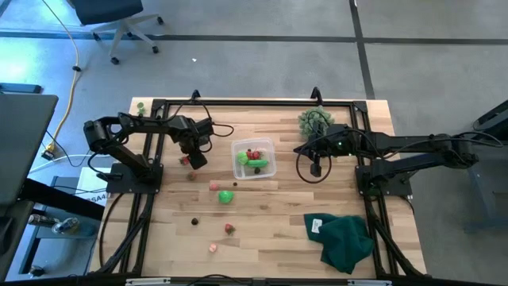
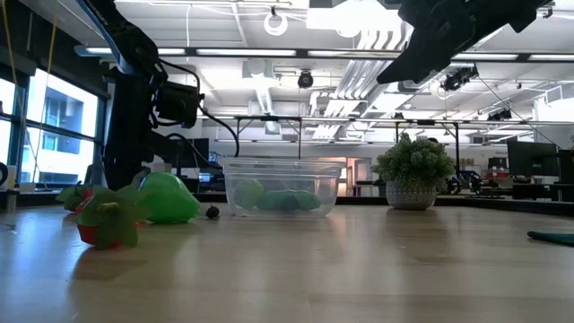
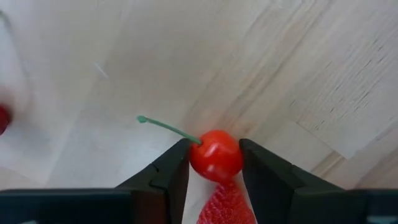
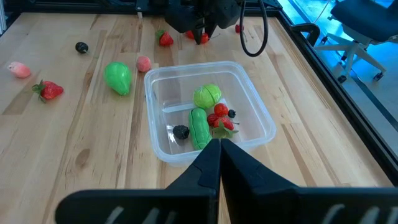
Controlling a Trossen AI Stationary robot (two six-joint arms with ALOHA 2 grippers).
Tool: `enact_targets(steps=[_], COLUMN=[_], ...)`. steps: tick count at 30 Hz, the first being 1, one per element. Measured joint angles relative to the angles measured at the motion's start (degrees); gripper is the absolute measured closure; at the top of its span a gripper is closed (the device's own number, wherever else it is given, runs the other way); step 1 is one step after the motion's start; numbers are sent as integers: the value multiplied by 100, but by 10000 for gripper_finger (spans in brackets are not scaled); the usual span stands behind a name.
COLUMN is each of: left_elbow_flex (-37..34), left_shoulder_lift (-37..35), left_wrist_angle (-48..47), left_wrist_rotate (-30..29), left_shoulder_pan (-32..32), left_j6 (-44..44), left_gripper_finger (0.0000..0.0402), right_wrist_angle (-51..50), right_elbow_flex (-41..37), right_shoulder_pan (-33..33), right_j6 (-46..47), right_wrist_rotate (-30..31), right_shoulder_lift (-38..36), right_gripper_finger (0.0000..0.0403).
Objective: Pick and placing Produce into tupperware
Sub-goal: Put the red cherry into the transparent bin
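We see the left gripper [image 3: 214, 163] with its two dark fingers [image 3: 168, 177] pressed to either side of a small red cherry [image 3: 216, 155]; the green stem [image 3: 168, 127] sticks out ahead of the jaws, and a red strawberry [image 3: 225, 205] lies just beneath, so we judge this a pinch being set to lift the cherry alone. The left wrist view shows that contact; the high view only places the left gripper [image 1: 193, 152] low over the table just to the left of the tupperware [image 1: 270, 145], with a red bit at its tips. The right gripper [image 4: 219, 149] waits with its jaws pressed together and empty, hanging high to the right of the tupperware [image 4: 258, 99], likely to stay out of the way. Its wrist view reveals the contents: a green ball [image 4: 207, 96], a green elongated piece [image 4: 199, 129], red bits and a dark berry [image 4: 180, 132]. Loose produce waits outside it: a green piece [image 4: 117, 78], a pink ball [image 4: 143, 63] and a strawberry [image 4: 50, 90].
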Motion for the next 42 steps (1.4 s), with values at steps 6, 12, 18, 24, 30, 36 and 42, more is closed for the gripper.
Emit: enact_targets(steps=[6,12,18,24,30,36,42], left_elbow_flex=[0,0,0,-17,-17,95,587], left_shoulder_lift=[0,0,0,-137,-449,-827,-1259], left_wrist_angle=[17,26,35,45,85,61,55], left_wrist_rotate=[-41,-57,-58,-226,-330,-590,-905], left_shoulder_pan=[-2,-2,0,0,-102,-363,-827], left_j6=[21,21,45,41,41,-1,176], left_gripper_finger=[285,304,284,306,292,302,292], right_wrist_angle=[-1,-1,-1,0,-2,-2,-2], right_elbow_flex=[0,0,0,0,0,0,0], right_shoulder_pan=[0,-1,0,-1,1,0,-1], right_j6=[0,0,0,1,1,0,1], right_wrist_rotate=[0,0,0,1,-1,0,-1], right_shoulder_lift=[0,0,0,0,-2,-1,-2], right_gripper_finger=[401,401,401,401,401,401,401])
